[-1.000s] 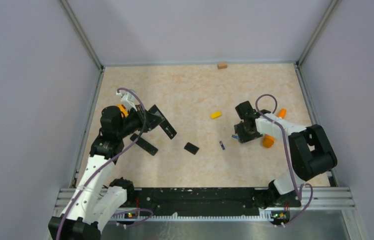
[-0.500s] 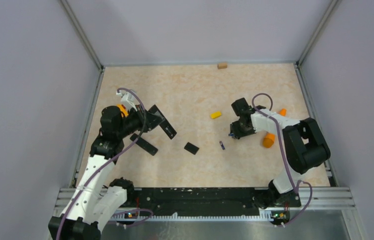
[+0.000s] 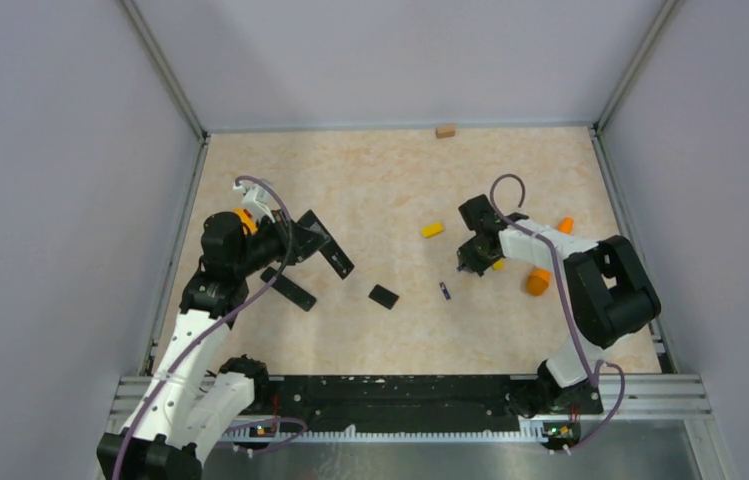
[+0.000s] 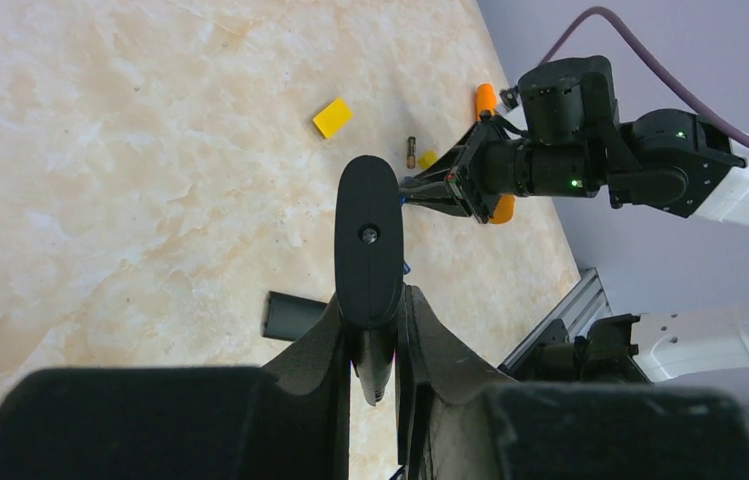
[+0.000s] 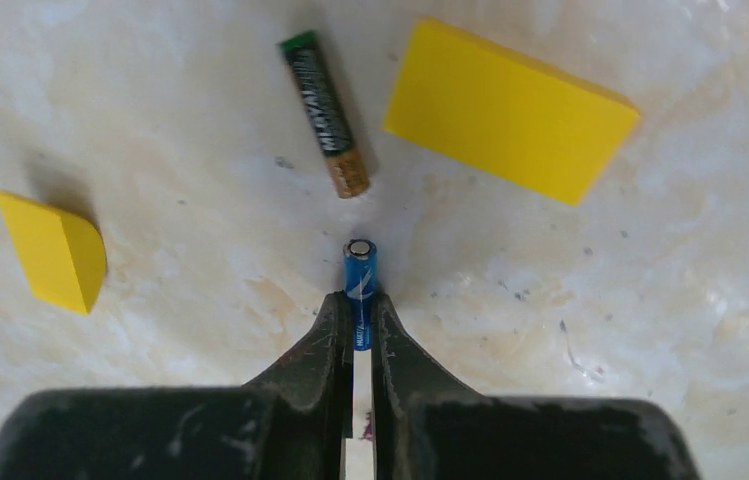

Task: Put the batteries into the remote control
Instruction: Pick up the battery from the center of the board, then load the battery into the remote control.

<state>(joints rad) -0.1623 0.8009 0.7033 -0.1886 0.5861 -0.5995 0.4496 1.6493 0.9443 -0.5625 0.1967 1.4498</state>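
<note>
This is a robot test lab: a marbled beige tabletop (image 3: 370,170) is boxed in by plain lilac walls (image 3: 50,200) and metal corner posts (image 3: 163,70), with two cabled arms (image 3: 190,345) bolted to a rail (image 3: 400,390) along its near edge.

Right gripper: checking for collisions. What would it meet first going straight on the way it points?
Probably the tabletop just beneath the held blue battery; depth unclear.

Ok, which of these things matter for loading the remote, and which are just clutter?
For the job: remote in left claw; blue battery in right claw; loose battery.
Lying about: yellow block; smaller yellow block; orange cone; brown block.
</note>
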